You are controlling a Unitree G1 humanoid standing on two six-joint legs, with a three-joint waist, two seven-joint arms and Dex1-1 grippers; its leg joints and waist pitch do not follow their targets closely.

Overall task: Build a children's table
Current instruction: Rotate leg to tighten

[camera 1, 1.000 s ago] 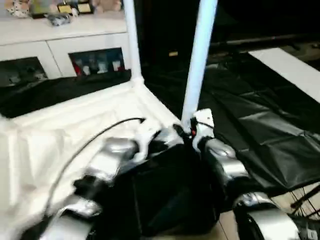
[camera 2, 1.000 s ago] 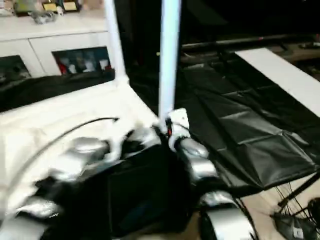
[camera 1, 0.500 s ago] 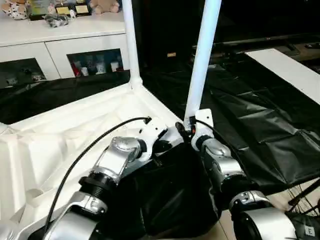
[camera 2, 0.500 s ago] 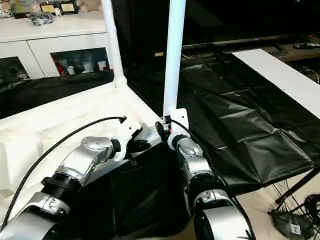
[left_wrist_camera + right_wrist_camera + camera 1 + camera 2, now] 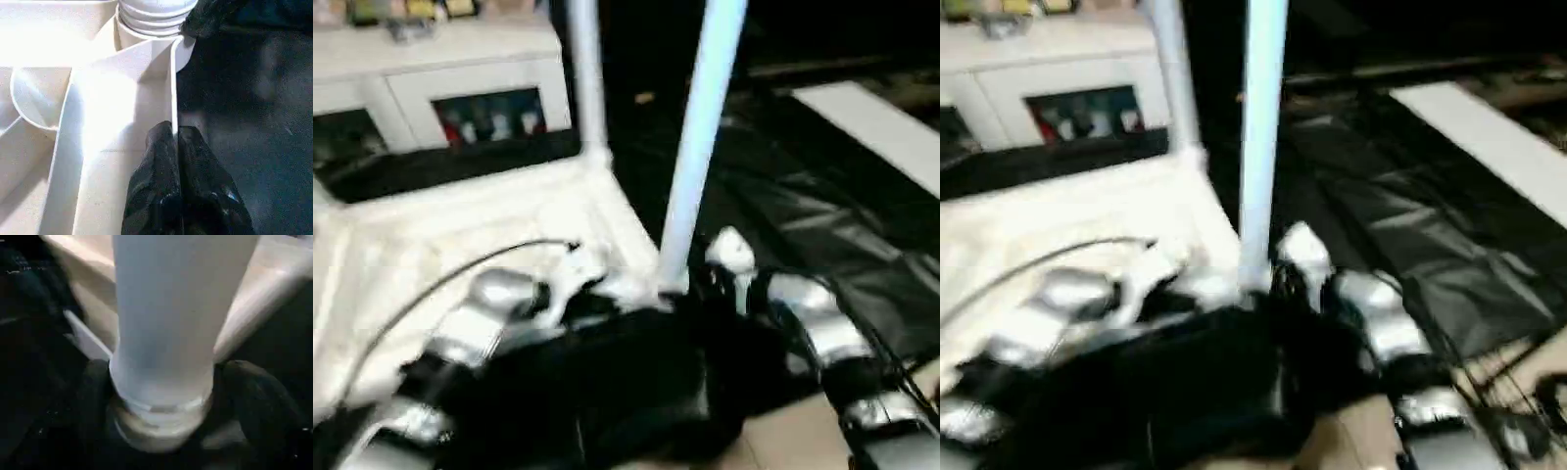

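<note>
The white tabletop (image 5: 460,225) lies upside down with two white legs standing up from its corner sockets, one at the far corner (image 5: 585,88) and one at the near corner (image 5: 698,147). In the left wrist view my left gripper (image 5: 175,129) is shut on the tabletop's thin rim wall (image 5: 172,83), close to the near leg's ribbed socket (image 5: 151,14). My right gripper (image 5: 164,396) straddles the base of the near leg (image 5: 166,308). It is open, one black finger (image 5: 95,396) on each side, with a gap showing at the other finger (image 5: 259,406).
A white cabinet (image 5: 440,69) with glass doors stands behind the tabletop. Crumpled black sheeting (image 5: 822,215) covers a table to the right, with a white board (image 5: 876,127) lying at its far edge. A black cloth mass (image 5: 607,392) sits between my forearms.
The camera has shifted and the picture has blurred. My right wrist has drifted a little to the right, its gripper still at the near leg's base. The left gripper stays on the rim.
</note>
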